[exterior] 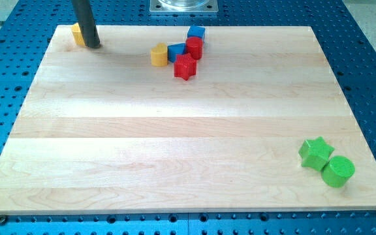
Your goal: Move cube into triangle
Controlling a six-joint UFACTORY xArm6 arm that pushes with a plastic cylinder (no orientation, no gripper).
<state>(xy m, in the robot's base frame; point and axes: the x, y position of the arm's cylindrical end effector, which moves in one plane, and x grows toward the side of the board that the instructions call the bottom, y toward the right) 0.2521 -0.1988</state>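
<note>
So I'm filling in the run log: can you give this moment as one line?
my tip: top left, against yellow block | blue cube top centre, beside red cylinder | blue triangle | not yet joined

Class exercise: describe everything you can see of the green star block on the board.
The green star block is a chunky, matte, plastic-looking piece lying flat near the wooden board's corner at the view's bottom right. The green cylinder sits close against its lower right side, seemingly touching. My tip is far off, at the top left.
</note>
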